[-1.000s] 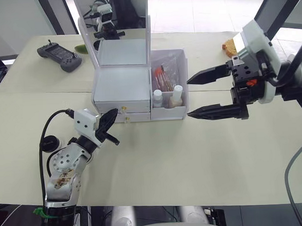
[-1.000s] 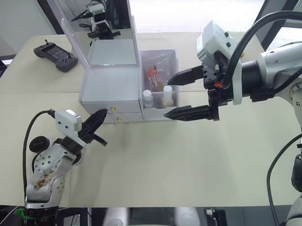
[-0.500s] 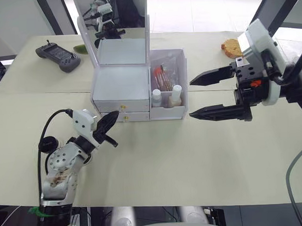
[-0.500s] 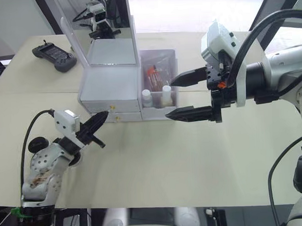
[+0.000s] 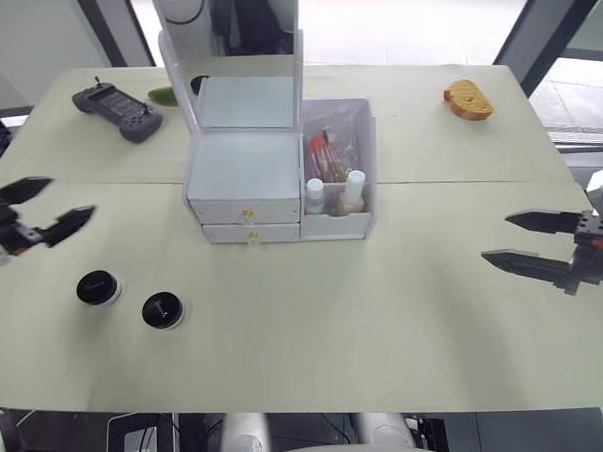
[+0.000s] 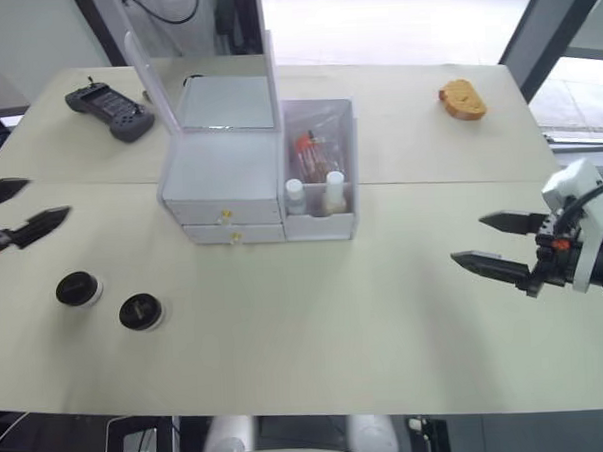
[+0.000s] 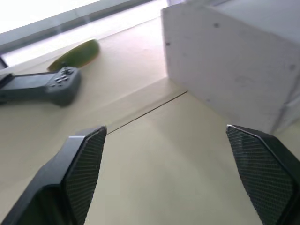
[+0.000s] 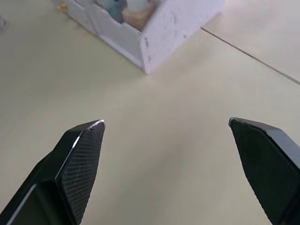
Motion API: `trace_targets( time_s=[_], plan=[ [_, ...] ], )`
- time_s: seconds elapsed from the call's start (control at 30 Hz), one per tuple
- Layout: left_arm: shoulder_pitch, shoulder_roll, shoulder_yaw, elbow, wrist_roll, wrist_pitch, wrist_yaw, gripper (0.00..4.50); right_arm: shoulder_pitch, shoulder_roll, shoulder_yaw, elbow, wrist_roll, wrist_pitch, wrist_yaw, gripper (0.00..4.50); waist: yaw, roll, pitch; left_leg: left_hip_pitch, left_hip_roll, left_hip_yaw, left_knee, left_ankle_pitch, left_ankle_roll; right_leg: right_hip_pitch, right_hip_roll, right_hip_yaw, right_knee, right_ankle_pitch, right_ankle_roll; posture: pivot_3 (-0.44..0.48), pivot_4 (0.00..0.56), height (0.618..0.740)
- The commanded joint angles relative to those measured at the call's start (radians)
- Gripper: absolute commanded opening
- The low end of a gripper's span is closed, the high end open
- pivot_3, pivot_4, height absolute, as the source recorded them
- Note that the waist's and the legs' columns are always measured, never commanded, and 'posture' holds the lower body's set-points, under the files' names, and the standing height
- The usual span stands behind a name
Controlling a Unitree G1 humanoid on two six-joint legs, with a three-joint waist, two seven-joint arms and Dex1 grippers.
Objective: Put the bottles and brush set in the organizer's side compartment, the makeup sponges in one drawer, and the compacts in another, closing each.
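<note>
At the table's left edge the left gripper (image 5: 40,202) hangs with fingers spread, empty; far right, the right gripper (image 5: 527,241) is likewise spread and empty. Between them the organizer (image 5: 244,178) has both drawers shut, bottles (image 5: 352,192) and brush set (image 5: 329,157) in its side compartment (image 5: 363,133). Two compacts (image 5: 162,311) lie on the table (image 5: 366,323) near the left gripper.

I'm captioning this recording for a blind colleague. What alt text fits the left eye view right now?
A white organizer with both drawers shut stands mid-table; two bottles and a brush set sit in its side compartment. Two black compacts lie on the table at front left. The open left gripper and right gripper hover wide apart, empty.
</note>
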Motion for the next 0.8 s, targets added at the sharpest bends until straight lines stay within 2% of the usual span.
trace_targets(
  time_s=[0.03, 0.13, 0.27, 0.4, 0.53, 0.67, 0.73, 0.8],
  plan=[
    [-0.123, 0.060, -0.023, 0.224, 0.077, -0.113, -0.018, 4.46, 0.040, 0.036, -0.069, 0.058, -0.070, -0.142, -0.015, 4.50, -0.004, 0.000, 0.000, 0.000, 0.000, 0.000, 0.000, 0.000, 0.000, 0.001, 0.000, 0.000, 0.000, 0.000, 0.000, 0.000, 0.150, 0.705],
    [-0.197, 0.076, -0.046, 0.342, 0.128, -0.168, -0.018, 4.46, 0.078, 0.058, -0.073, 0.135, -0.141, -0.256, -0.020, 4.50, -0.007, 0.000, 0.000, 0.001, 0.000, 0.000, 0.000, 0.000, -0.001, 0.001, 0.000, -0.001, 0.001, 0.000, 0.000, 0.000, 0.150, 0.705],
    [-0.253, 0.071, -0.059, 0.407, 0.162, -0.205, -0.018, 4.46, 0.074, 0.069, -0.077, 0.147, -0.141, -0.303, -0.027, 4.50, -0.009, -0.001, 0.000, 0.001, 0.000, 0.000, -0.001, 0.001, -0.002, 0.000, 0.001, -0.001, 0.002, 0.000, 0.000, 0.000, 0.150, 0.705],
    [-0.273, 0.061, -0.040, 0.421, 0.155, -0.206, -0.008, 4.46, 0.086, 0.015, -0.035, 0.038, -0.152, -0.273, -0.028, 4.50, -0.010, -0.001, 0.000, 0.001, 0.000, 0.000, -0.002, 0.002, -0.004, 0.000, 0.000, -0.001, 0.002, 0.000, 0.000, 0.000, 0.150, 0.705],
    [-0.232, 0.036, -0.009, 0.368, 0.111, -0.167, -0.077, 4.46, -0.018, -0.024, 0.043, -0.099, -0.065, -0.130, -0.100, 4.50, -0.023, -0.001, 0.000, 0.002, 0.001, 0.000, -0.003, 0.003, -0.004, 0.000, 0.001, 0.000, 0.003, 0.000, 0.000, 0.000, 0.150, 0.705],
    [-0.077, -0.022, 0.033, 0.136, 0.022, -0.064, -0.146, 4.46, -0.143, -0.053, 0.162, -0.150, -0.011, 0.002, -0.165, 4.50, -0.023, -0.001, 0.000, 0.001, 0.001, 0.000, -0.003, 0.003, -0.005, 0.000, 0.000, 0.000, 0.003, 0.000, 0.000, 0.000, 0.150, 0.705],
    [0.053, -0.059, 0.067, -0.081, -0.035, 0.036, -0.115, 4.46, -0.196, -0.060, 0.210, -0.153, 0.013, 0.042, -0.170, 4.50, -0.022, -0.001, 0.000, 0.000, 0.001, 0.000, -0.003, 0.003, -0.005, 0.000, 0.000, 0.000, 0.003, 0.000, 0.000, 0.000, 0.150, 0.705],
    [0.258, -0.126, 0.110, -0.447, -0.129, 0.209, -0.031, 4.46, -0.270, -0.062, 0.286, -0.163, 0.015, 0.055, -0.174, 4.50, -0.021, -0.001, 0.000, -0.001, 0.001, -0.001, -0.003, 0.003, -0.005, -0.001, 0.000, 0.000, 0.003, 0.001, 0.000, 0.000, 0.150, 0.705]
  ],
)
